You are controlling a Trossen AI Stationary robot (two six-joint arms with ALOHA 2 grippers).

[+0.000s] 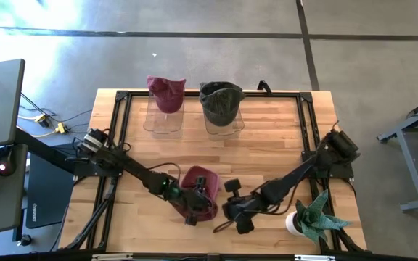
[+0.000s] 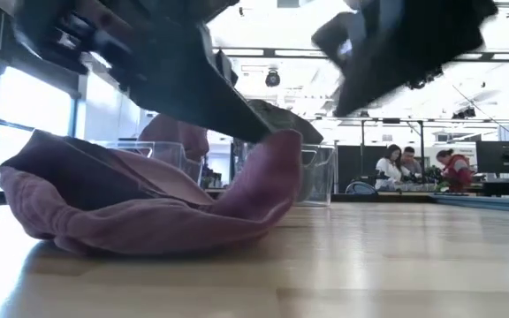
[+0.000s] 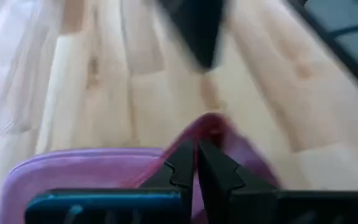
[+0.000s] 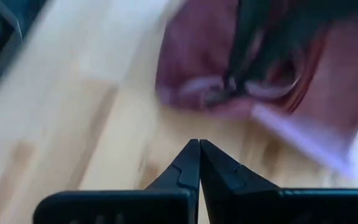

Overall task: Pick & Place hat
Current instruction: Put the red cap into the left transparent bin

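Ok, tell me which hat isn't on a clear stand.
The maroon hat lying on the table near the front edge, held by the left hand; the other maroon hat and dark hat sit on stands.

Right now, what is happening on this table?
The left gripper is shut on the maroon hat, which lies at the front of the wooden table. The right gripper is moving, shut, beside it. At the back, two clear stands already carry another maroon hat and a dark hat.

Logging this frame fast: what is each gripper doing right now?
Left gripper: shut on the maroon fabric hat lying on the wooden table.
Right gripper: shut, holding nothing, just beside the hat.
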